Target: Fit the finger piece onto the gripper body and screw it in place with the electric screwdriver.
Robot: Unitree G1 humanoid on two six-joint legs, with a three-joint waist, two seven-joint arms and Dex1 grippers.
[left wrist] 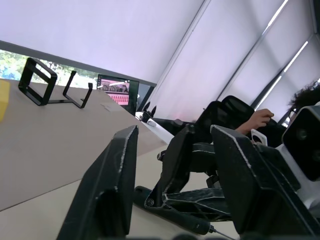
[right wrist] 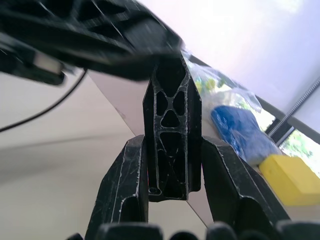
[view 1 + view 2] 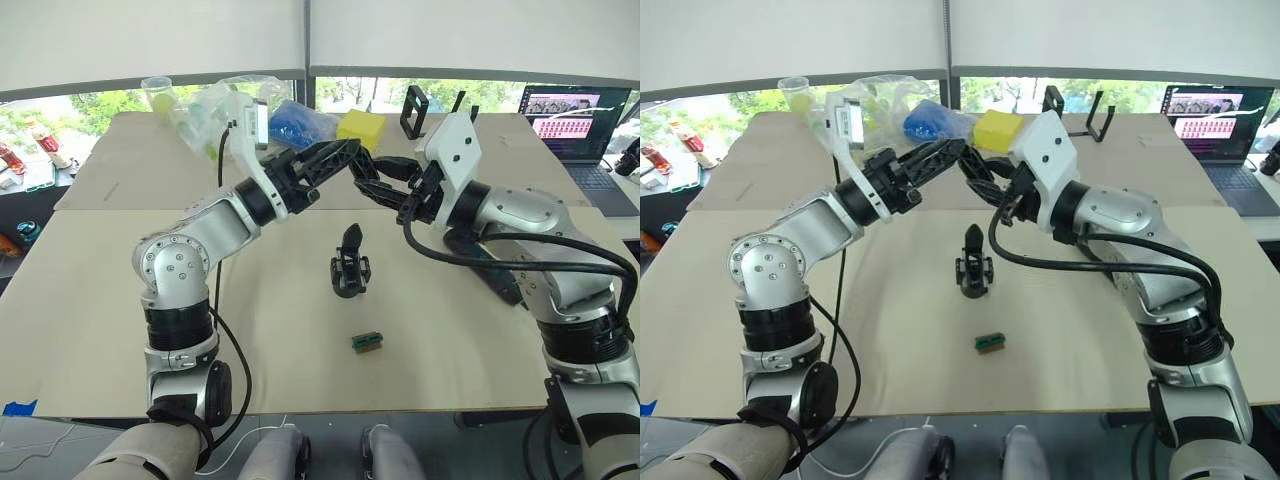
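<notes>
The two arms meet in the air above the middle of the beige table (image 3: 120, 300). The right gripper (image 2: 170, 165) has its two fingers closed on a black ribbed wedge, the finger piece (image 2: 171, 145), which stands between them with its pointed end away from the wrist. The left gripper (image 3: 345, 158) reaches toward it from the other side; its fingers are spread apart with the tip of the finger piece between them, and one of them lies across the tip of the finger piece in the right wrist view. The gripper body (image 3: 350, 265) stands upright on the table below the two grippers, apart from both, with its one pointed finger up. A small green-and-brown block (image 3: 367, 341) lies on the table nearer to the robot, close to the gripper body but not touching it. At the far side of the table there are a yellow box (image 3: 361, 126), a blue bag (image 3: 925, 120), clear plastic bags (image 3: 215, 105) and a black frame (image 3: 415, 112). An open laptop (image 3: 575, 115) stands at the far right.
</notes>
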